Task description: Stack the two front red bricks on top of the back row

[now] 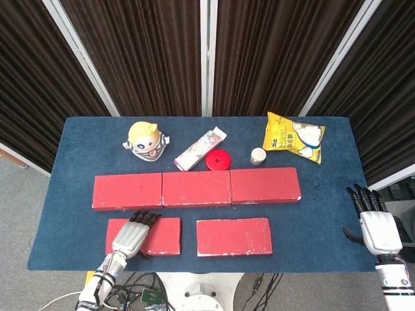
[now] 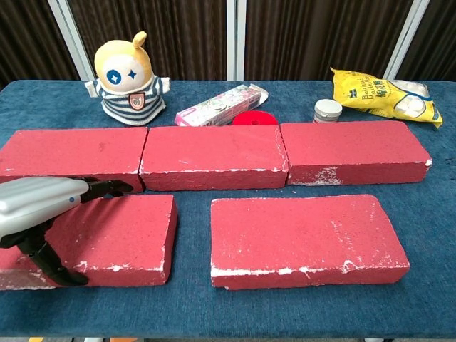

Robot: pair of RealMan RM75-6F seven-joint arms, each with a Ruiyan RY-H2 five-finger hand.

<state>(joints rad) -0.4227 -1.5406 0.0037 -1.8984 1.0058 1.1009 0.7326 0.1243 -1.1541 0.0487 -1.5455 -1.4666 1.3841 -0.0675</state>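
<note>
Two front red bricks [image 1: 234,236] lie flat (scuffed edges); back row [image 1: 196,188] abutting.

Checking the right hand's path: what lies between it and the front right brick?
Only bare blue tablecloth separates the right hand from the front right brick; the head view shows it.
</note>
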